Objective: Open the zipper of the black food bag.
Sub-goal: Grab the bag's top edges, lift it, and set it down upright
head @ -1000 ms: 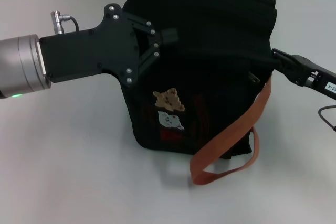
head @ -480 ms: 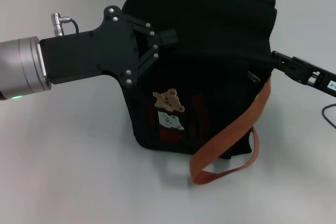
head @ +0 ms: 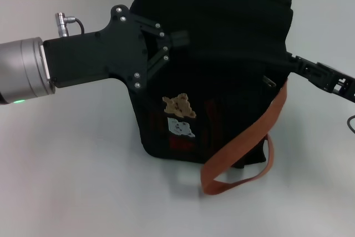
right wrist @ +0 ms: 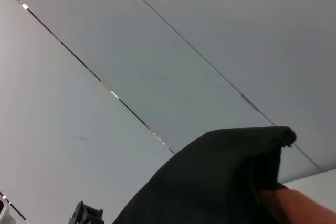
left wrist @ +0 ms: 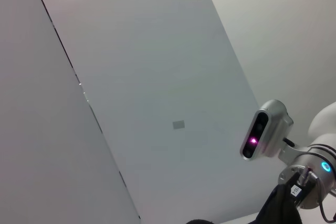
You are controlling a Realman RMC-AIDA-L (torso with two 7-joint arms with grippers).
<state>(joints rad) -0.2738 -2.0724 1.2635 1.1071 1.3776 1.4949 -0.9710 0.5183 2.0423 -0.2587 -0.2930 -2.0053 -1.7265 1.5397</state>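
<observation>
I have the black food bag (head: 216, 76) standing upright on the table, a boxy black fabric tote. Its upper left edge sits right at the tips of my left gripper (head: 176, 41), and its right side is against my right gripper (head: 293, 62). On the face below the left gripper I see two small bear patches, a tan one above a pale one. A wide orange-brown strap (head: 244, 142) hangs down just below the right gripper and loops onto the table in front of the bag. The top fabric is rumpled and slopes from one gripper to the other. I cannot trace the zipper along the dark cloth; only a small metal tab (head: 268, 81) shows near the right gripper.
</observation>
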